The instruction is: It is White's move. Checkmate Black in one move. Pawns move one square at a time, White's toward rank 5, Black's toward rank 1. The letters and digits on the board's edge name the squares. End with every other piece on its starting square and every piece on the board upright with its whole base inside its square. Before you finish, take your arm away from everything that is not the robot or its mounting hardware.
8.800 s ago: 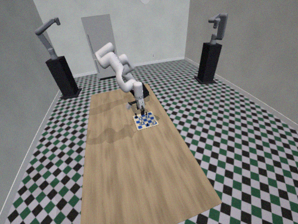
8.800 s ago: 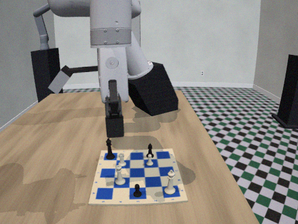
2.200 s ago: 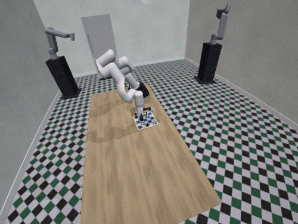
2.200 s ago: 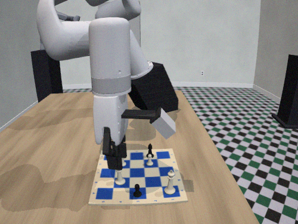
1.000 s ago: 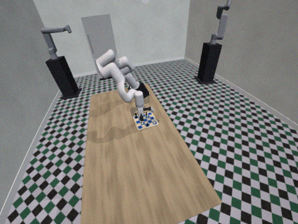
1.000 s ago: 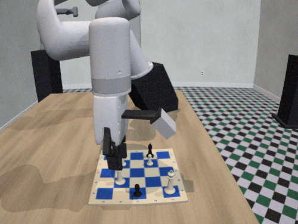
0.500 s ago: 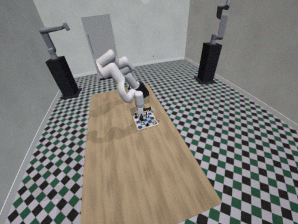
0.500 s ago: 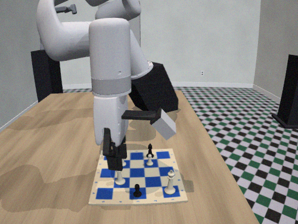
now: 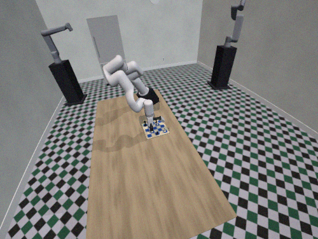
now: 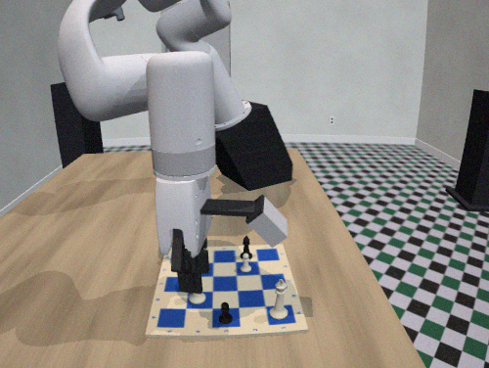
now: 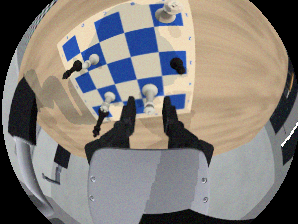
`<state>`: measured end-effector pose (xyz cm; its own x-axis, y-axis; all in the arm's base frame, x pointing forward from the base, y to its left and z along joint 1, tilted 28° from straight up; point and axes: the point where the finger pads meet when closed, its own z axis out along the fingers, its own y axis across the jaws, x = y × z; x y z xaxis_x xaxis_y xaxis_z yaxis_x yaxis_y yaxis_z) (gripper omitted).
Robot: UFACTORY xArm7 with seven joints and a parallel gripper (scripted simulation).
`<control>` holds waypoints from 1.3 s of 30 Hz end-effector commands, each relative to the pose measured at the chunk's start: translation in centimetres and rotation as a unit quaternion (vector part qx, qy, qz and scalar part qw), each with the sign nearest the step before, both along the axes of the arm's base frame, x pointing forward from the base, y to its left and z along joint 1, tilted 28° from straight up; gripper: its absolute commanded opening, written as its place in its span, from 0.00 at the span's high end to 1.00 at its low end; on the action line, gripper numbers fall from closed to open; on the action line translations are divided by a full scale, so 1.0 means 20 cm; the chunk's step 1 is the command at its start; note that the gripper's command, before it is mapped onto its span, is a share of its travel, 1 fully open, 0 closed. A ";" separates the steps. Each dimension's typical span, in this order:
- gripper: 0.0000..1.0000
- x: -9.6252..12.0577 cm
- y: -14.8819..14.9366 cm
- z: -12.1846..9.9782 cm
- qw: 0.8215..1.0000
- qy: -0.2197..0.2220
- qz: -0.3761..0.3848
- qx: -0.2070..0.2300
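A small blue-and-cream chessboard (image 10: pixel 227 292) lies on the wooden table. My gripper (image 10: pixel 192 286) hangs straight down over its left side. The fingers stand partly open on either side of a white piece (image 10: pixel 197 297), whose top they hide. In the wrist view that white piece (image 11: pixel 149 90) sits between the fingertips with a gap on each side. A black pawn (image 10: pixel 225 313) stands at the front edge. A tall white piece (image 10: pixel 279 299) stands front right. A white pawn (image 10: pixel 245 264) and a black piece (image 10: pixel 246 246) stand at the back. The wrist view shows another white pawn (image 11: pixel 109 98) and black piece (image 11: pixel 100 121) near the left finger.
The arm's black base (image 10: pixel 251 147) stands on the table just behind the board. The wrist camera bracket (image 10: pixel 254 212) juts out over the board's back row. Two other arms on black pedestals (image 9: pixel 67 81) (image 9: pixel 222 67) stand on the floor, far from the table.
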<state>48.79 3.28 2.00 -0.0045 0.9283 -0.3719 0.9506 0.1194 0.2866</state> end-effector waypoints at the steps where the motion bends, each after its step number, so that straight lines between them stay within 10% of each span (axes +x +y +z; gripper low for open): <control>1: 0.58 0.02 -0.01 -0.03 1.000 -0.002 0.001 0.001; 39: 0.58 0.03 -0.02 -0.06 1.000 -0.002 0.001 0.001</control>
<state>49.30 2.80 0.75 -0.0042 0.9282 -0.3720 0.9501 0.1197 0.2881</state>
